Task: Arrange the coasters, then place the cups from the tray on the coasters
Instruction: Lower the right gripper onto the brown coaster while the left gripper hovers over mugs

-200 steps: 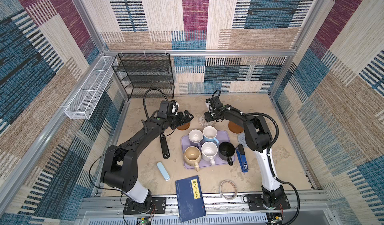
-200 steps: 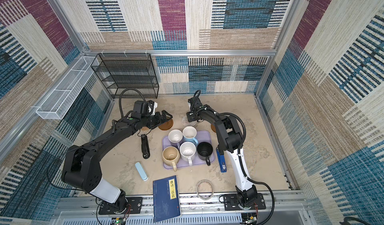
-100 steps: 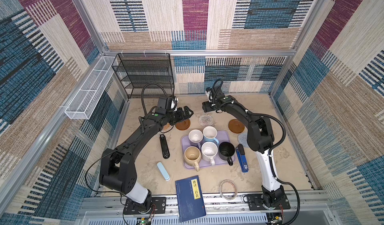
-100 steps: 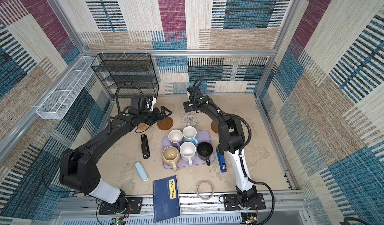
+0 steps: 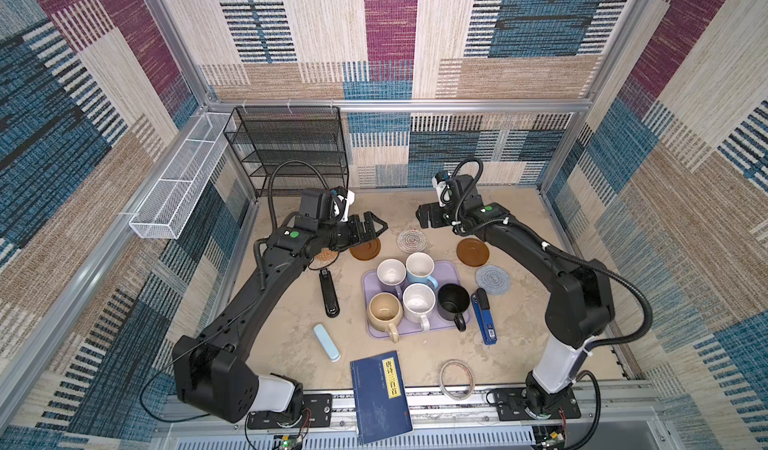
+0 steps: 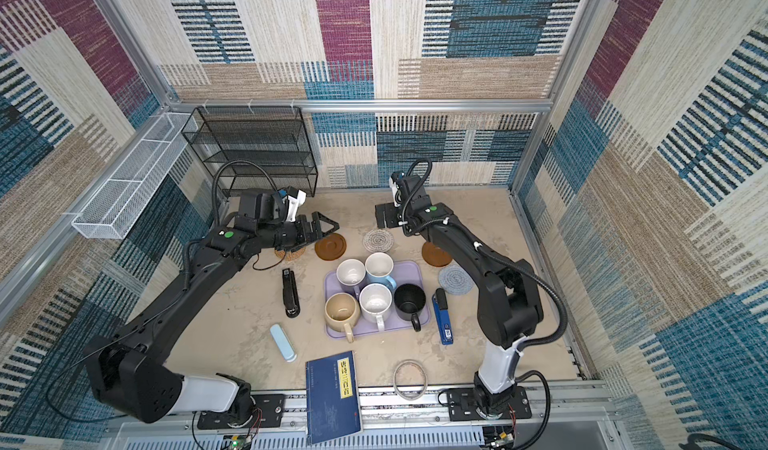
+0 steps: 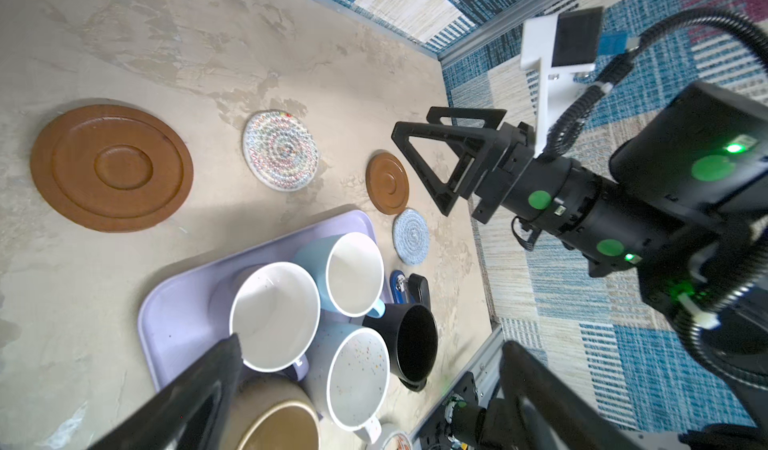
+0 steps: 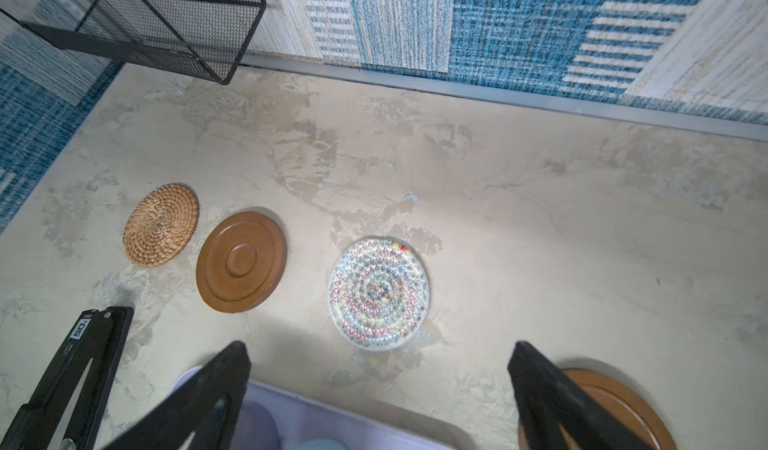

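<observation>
We see all five cups on the tray: the lilac cup and blue cup at its far edge, and the beige cup, speckled cup and black cup at its near edge.

The coasters lie flat around the tray's far side. The rattan coaster and a brown coaster sit off its far left corner. The lacy coaster lies just beyond its far edge. The second brown coaster and grey-blue coaster sit off its far right corner.

Our left gripper hangs off the tray's far left corner, jaws spread wide, gripping nothing. Our right gripper hangs beyond the tray's far edge, past the lacy coaster, jaws likewise spread and empty.

A black stapler lies left of the tray, and a blue stapler just beside its right edge.
</observation>
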You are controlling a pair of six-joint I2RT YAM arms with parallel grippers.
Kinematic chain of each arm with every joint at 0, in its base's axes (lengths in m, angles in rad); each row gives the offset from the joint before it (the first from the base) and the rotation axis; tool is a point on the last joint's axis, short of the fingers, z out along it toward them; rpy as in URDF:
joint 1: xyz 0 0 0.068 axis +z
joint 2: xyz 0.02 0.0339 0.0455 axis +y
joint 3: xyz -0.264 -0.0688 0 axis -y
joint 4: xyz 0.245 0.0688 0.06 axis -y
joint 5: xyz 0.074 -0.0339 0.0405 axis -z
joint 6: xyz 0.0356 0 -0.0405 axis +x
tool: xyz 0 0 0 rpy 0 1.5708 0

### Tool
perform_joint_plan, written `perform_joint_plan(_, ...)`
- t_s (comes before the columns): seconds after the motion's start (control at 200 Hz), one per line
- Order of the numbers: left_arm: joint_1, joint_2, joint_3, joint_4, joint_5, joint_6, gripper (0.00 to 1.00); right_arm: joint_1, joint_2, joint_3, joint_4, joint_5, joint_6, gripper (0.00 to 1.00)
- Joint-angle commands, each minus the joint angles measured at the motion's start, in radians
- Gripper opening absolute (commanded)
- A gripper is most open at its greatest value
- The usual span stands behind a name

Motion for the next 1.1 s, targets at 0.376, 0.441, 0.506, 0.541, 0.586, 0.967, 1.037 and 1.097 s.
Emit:
perform_joint_plan(0.376,-0.116,-0.086,-0.149,-0.044,-0.044,-0.056,0.98,-0.168,-0.147,-0.388,0.158,-0.031,0.137,0.98)
perform_joint_plan(0.441,-0.138,-0.069,-0.138,-0.044,-0.069,-0.049,0.98,-0.207,-0.122,-0.398,0.157,-0.012,0.135,0.96)
perform_joint_plan(0.506,-0.156,-0.048,-0.116,-0.044,-0.086,-0.044,0.98,-0.236,-0.100,-0.404,0.161,0.004,0.129,0.94)
perform_joint_plan(0.541,-0.163,-0.031,-0.101,-0.045,-0.090,-0.040,0.98,-0.248,-0.088,-0.403,0.162,0.020,0.123,0.92)
perform_joint_plan(0.586,-0.171,-0.005,-0.078,-0.043,-0.089,-0.032,0.98,-0.261,-0.073,-0.402,0.165,0.045,0.114,0.91)
perform_joint_plan(0.967,-0.220,0.136,0.037,-0.042,-0.102,0.006,0.98,-0.347,0.048,-0.379,0.199,0.041,0.065,0.77)
perform_joint_plan(1.037,-0.220,0.157,0.044,-0.043,-0.109,0.016,0.98,-0.348,0.059,-0.377,0.207,0.032,0.059,0.75)
perform_joint_plan(1.097,-0.220,0.172,0.045,-0.029,-0.105,0.014,0.98,-0.348,0.074,-0.368,0.204,0.031,0.056,0.73)
